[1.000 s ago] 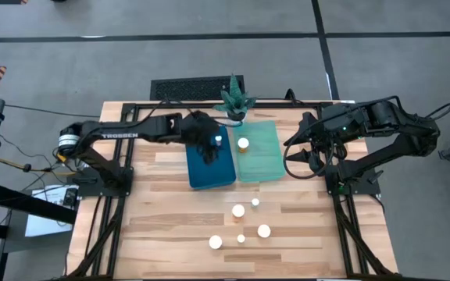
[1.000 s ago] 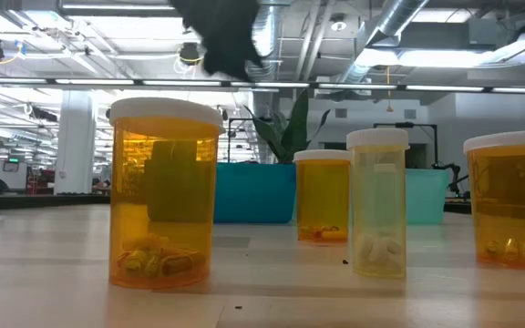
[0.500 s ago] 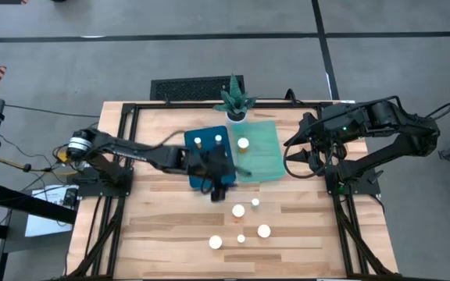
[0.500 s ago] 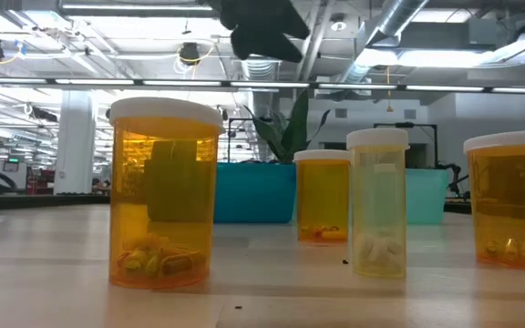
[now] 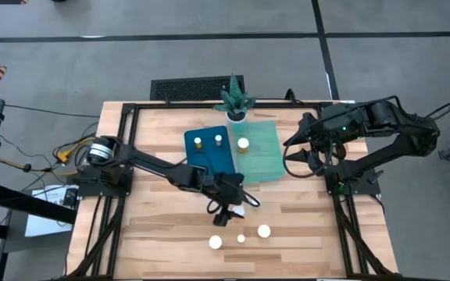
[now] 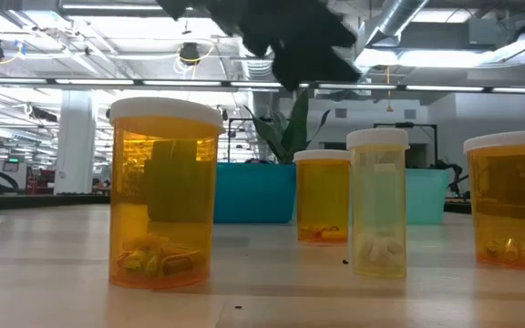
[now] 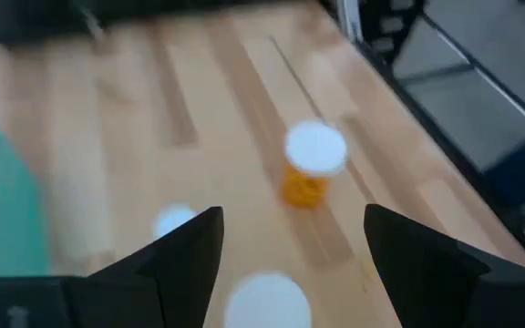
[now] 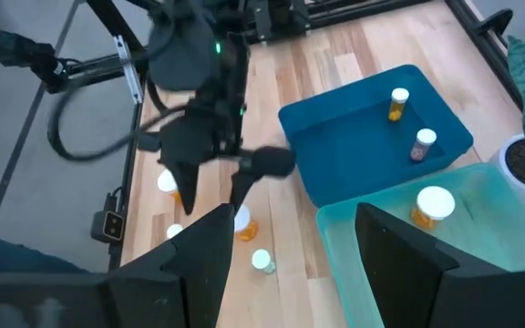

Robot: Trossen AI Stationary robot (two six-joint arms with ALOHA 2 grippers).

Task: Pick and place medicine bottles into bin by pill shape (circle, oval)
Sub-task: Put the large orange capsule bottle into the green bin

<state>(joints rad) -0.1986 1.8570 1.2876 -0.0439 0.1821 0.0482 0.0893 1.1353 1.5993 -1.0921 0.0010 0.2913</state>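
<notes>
Left gripper (image 5: pixel 230 204) open, empty, over loose medicine bottles (image 5: pixel 264 231); right gripper (image 5: pixel 297 156) open, parked beside green bin (image 5: pixel 262 156).

The left gripper (image 5: pixel 229 204) covers a bottle near the table's middle. In the low view the rightmost bottle (image 6: pixel 515 200) is cut off.

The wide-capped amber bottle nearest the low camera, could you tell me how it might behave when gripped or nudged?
The amber bottle looks rigid plastic, so it probably won't deform. Only a few pills sit at its bottom, so it's likely light. Upright, tall and smooth-walled, it might tip under a high push, then roll.
</notes>
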